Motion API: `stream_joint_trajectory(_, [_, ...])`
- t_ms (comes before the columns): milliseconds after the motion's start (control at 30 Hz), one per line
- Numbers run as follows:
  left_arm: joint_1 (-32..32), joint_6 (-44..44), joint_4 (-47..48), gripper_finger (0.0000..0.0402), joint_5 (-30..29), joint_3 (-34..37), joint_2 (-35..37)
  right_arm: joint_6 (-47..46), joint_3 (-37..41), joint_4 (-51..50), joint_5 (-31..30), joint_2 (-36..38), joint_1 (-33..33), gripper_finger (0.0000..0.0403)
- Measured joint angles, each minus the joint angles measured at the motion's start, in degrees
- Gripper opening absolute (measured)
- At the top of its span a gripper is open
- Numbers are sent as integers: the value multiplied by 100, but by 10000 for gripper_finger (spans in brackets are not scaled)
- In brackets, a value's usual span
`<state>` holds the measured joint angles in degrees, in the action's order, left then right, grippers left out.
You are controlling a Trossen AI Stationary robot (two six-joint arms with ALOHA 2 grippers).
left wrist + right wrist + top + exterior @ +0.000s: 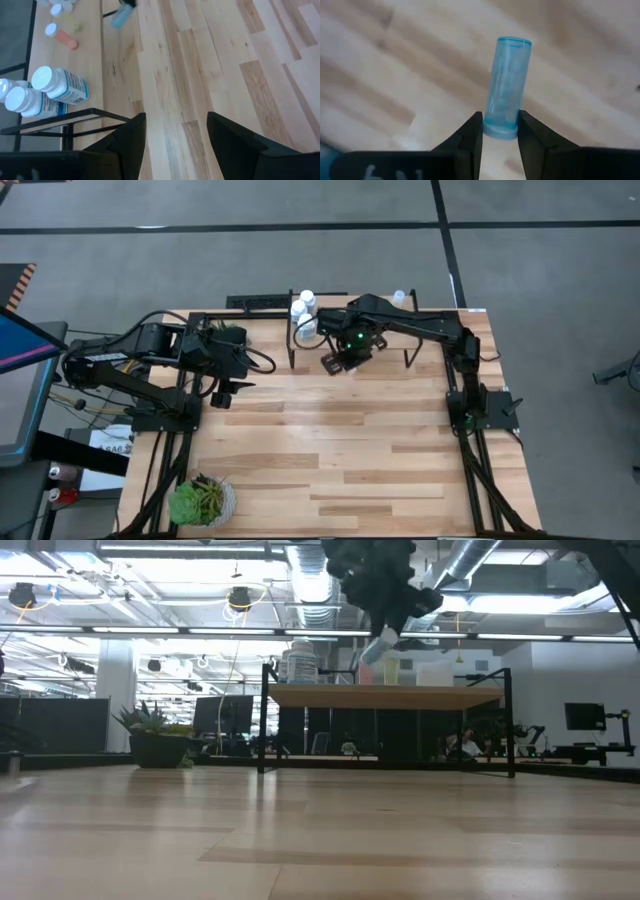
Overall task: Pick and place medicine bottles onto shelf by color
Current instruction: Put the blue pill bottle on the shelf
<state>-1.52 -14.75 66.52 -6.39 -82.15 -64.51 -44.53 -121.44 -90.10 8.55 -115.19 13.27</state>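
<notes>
The shelf [400, 345] stands on thin black legs at the table's far edge. White medicine bottles [304, 315] stand at its left end, three of which show in the left wrist view [55, 86]. An orange bottle [62, 37] stands farther along the board. My right gripper [338, 360] hangs by the shelf's near edge, shut on a pale-blue bottle [507, 85], which is also seen in the low view [380, 645]. My left gripper [175, 135] waits open above the table's left side, holding nothing. My right gripper pinches the pale-blue bottle's wider capped end [500, 131] between its two fingers. The fingers point steeply down from above. The bottle sticks out beyond the fingertips, tilted, and is lifted clear of the table and higher than the shelf board [385, 695].
A potted plant [200, 500] stands at the table's near left corner. A second plant [155, 735] is at the far left beside the shelf. The bare plank tabletop [350, 450] stretches between the two arms.
</notes>
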Motion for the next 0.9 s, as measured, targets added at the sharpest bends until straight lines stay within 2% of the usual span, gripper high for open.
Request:
stream_joint_trajectory(167, [0,27,0,197,0,0,0,5,78,8,688,-21,-299,112])
stream_joint_trajectory(433, [0,-8,0,197,-2,0,2,-61,128,14,1084,-40,-1046,111])
stream_joint_trajectory(567, [0,-113,0,197,-2,0,2,-284,642,-2,1481,-41,-1345,109])
stream_joint_trajectory(767, [0,-115,0,197,-2,0,2,-215,1565,186,2637,-44,-1602,109])
stream_joint_trajectory(900, [0,-115,0,197,-2,0,2,-211,2203,294,3068,-44,-1766,109])
